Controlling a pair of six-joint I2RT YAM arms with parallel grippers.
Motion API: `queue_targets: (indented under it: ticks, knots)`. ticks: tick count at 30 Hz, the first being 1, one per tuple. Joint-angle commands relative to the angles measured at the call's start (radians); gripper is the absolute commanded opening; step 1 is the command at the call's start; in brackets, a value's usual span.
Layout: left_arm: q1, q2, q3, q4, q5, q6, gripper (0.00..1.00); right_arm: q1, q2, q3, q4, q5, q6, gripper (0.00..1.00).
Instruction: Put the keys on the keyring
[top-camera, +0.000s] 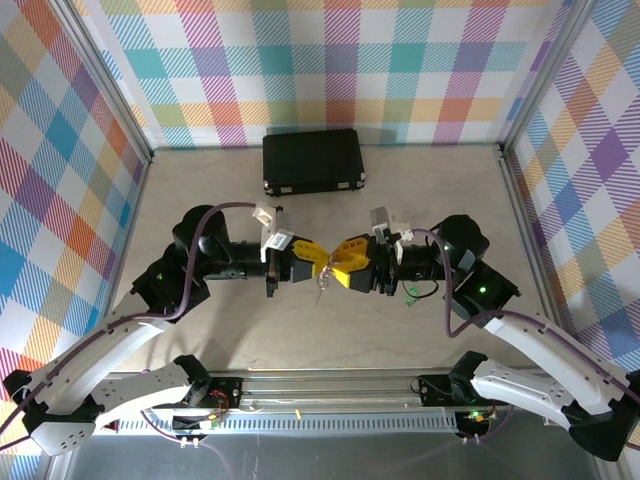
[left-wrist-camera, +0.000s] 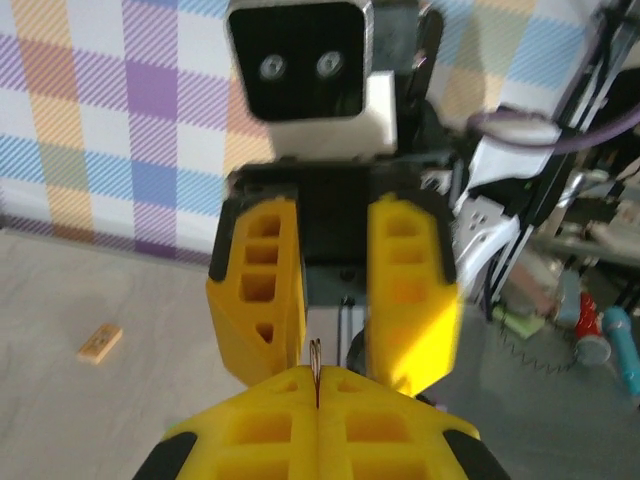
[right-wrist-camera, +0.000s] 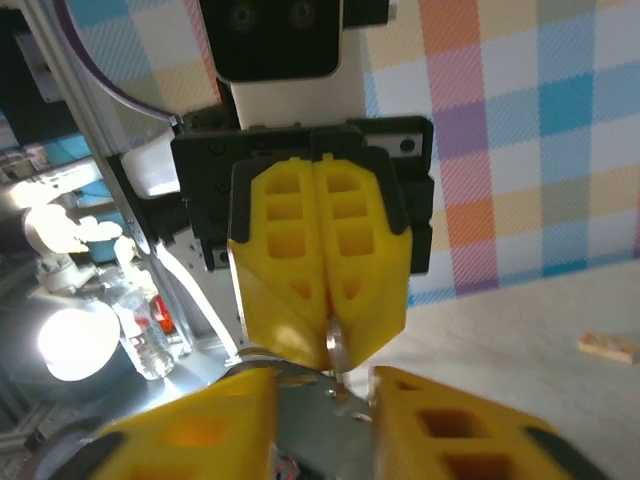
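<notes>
yellow left tool (top-camera: 320, 262), black case (top-camera: 312, 160)

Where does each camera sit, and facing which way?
Top external: above, behind the bases, looking down at the table; both arms.
Left wrist: on its arm, facing the open right gripper; own shut fingers below.
Right wrist: mirrored, facing the shut left gripper; own open fingers below.
Shared: both wrist views catch the thin metal loop the left gripper pinches.

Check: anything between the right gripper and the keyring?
Nothing visible. The left gripper is shut on the keyring, seen edge-on, and the right gripper faces it directly with its fingers apart. The black case lies at the far side of the table, off that line.
</notes>
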Motion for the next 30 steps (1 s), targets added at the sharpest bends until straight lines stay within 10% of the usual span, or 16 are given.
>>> queue_targets:
  ticks: [1, 6, 30]
  knots:
    - [0.010, 0.032, 0.104, -0.221, 0.022, 0.155, 0.00, 0.004, -0.033, 0.094, -0.270, 0.060, -0.185, 0.43]
    - [0.009, 0.087, 0.200, -0.412, 0.040, 0.257, 0.00, 0.004, -0.020, 0.160, -0.471, 0.136, -0.334, 0.54]
    - [0.008, 0.176, 0.276, -0.562, 0.089, 0.338, 0.00, 0.004, 0.056, 0.189, -0.554, 0.005, -0.392, 0.39]
